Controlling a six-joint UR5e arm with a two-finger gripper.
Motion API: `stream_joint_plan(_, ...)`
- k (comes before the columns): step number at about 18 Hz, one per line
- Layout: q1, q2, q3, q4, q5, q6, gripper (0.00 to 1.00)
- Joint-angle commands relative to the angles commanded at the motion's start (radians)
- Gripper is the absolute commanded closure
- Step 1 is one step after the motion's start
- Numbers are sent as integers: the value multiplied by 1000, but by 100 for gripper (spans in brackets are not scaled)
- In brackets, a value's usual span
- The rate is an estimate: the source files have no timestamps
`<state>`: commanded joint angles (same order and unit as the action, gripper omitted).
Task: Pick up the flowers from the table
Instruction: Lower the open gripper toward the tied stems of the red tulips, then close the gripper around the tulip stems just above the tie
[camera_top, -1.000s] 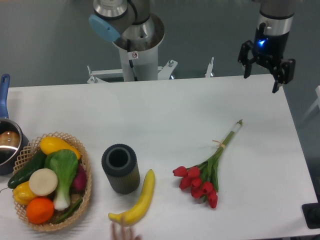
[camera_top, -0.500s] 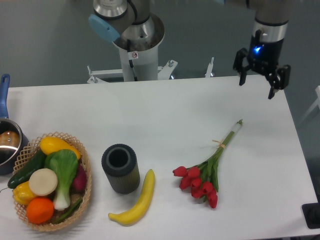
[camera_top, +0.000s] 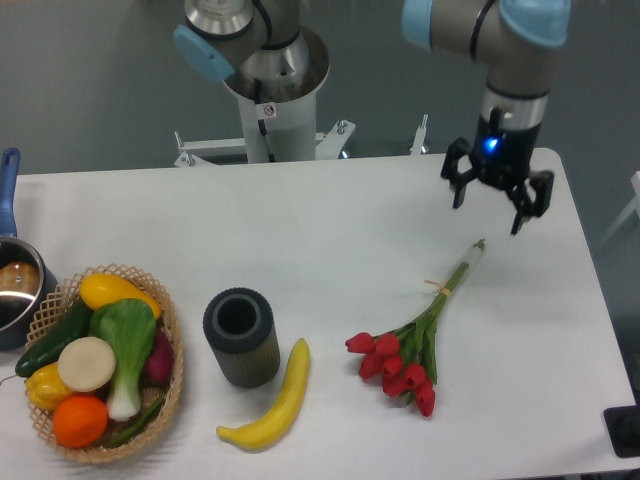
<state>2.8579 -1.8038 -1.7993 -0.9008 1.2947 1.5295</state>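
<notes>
White and broad, the large flat rectangular table fills most of the view, with grey floor behind it and the arm's pedestal at the far edge. Over the table's right far part hangs the black two-finger gripper with a blue light on its wrist, fingers spread wide and holding nothing. The flowers, a small bunch of red tulips with long thin green stems tied by a pale band, lie flat on the right half of the table, heads toward the near edge and stem ends pointing up toward the gripper, near it but apart.

The step in hand looks like the approach. A good grasp would probably come straight down over the stems close to the pale band, where they are bundled tightest, with the fingers turned across the stems, not along them. Closing on the blooms risks crushing them; the loose stem tips may slip out. The yellow banana and dark ribbed cylinder lie well left, out of the way.
</notes>
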Motion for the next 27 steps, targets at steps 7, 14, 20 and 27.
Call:
stream_joint_plan(7, -35, -117, 12, 74, 6, -68, 0)
stream_joint_plan(14, -71, -200, 34, 74, 2, -75, 0)
stream_joint_plan(20, -77, -235, 41, 74, 3, -75, 0)
stream_joint_plan(27, -97, -276, 75, 77, -18, -137, 0)
